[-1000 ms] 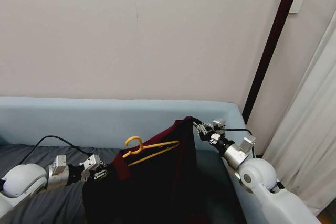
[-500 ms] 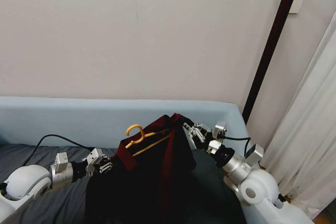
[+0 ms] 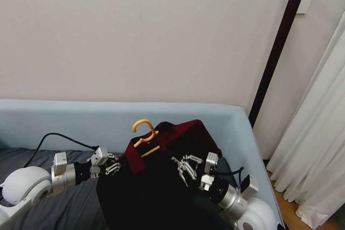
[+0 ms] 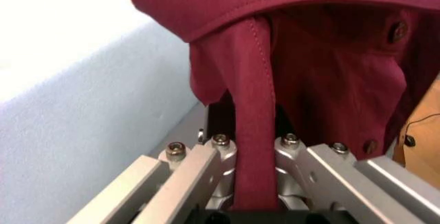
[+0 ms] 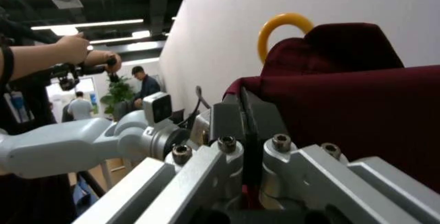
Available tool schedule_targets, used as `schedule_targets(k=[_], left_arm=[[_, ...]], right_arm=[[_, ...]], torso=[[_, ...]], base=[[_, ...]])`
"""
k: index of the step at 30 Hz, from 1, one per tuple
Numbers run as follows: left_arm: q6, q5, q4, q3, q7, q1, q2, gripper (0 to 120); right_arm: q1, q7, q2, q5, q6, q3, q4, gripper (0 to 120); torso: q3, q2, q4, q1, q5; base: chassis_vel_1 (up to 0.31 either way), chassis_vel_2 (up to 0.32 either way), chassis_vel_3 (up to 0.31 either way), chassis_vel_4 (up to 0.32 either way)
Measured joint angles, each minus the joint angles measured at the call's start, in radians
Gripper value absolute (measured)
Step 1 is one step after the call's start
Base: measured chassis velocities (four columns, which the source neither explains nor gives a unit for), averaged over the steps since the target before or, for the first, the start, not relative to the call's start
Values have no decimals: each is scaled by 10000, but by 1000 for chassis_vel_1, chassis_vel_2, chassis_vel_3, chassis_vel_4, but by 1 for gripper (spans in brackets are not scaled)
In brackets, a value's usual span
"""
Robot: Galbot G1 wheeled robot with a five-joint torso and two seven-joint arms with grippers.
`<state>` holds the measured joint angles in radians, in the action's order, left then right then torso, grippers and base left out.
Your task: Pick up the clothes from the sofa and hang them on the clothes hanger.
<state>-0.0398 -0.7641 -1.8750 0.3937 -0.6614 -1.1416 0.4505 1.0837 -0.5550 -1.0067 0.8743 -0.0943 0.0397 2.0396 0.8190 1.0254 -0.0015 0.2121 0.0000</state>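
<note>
1. Over the sofa (image 3: 64,117), a dark red shirt (image 3: 161,187) hangs on a yellow hanger (image 3: 143,127), lifted off the seat between the two arms.
2. Left end effector (image 3: 110,165) is clamped narrow on a strip of the shirt at its collar side; the left wrist view shows that strip (image 4: 251,131) pinched between the fingers (image 4: 206,167).
3. Right end effector (image 3: 185,166) sits low against the front of the shirt, below the raised shoulder. In the right wrist view it looks narrow, seemingly closed on a fold of cloth at its base, with the hanger's hook (image 5: 278,26) above and beyond it.
4. The hanger's long axis slopes up from the left end effector toward the robot's right, with the hook upright near the left end.
5. A dark pole (image 3: 275,52), likely the rack, stands to the right and well above. The right arm is nearer it, so I judge the hook must travel up and rightward.
</note>
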Motion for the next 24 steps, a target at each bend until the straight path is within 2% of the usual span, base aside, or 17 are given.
schedule_targets(k=[12,18,21,22,24], left_arm=[[22,157,-34,-161,-1,-7,205,1],[100,162,-10,-103,-10,-43,205,1],[142,157,-13,-61,-19,-52,196,1],[142,157,-13,-61,-19,-52,196,1],[219,126,26,-16,-23,4,119,1]], right_arm=[[226,-390,-447,-124,-69,-427,-53,0],[244,400,-599,-937,-74,-486,-251,0],[306,590,-583,-1420,-41,-426,-441,11],[306,590,-583,-1420,-41,-426,-441,11],[608,-35,-389,-1588,146,-243,-610,25]], torso=[[0,0,0,0,-1],[0,0,1,0,-1],[1,0,2,0,-1],[1,0,2,0,-1],[0,0,0,0,0]], base=[[0,0,0,0],[0,0,0,0],[0,0,0,0],[0,0,0,0],[0,0,0,0]])
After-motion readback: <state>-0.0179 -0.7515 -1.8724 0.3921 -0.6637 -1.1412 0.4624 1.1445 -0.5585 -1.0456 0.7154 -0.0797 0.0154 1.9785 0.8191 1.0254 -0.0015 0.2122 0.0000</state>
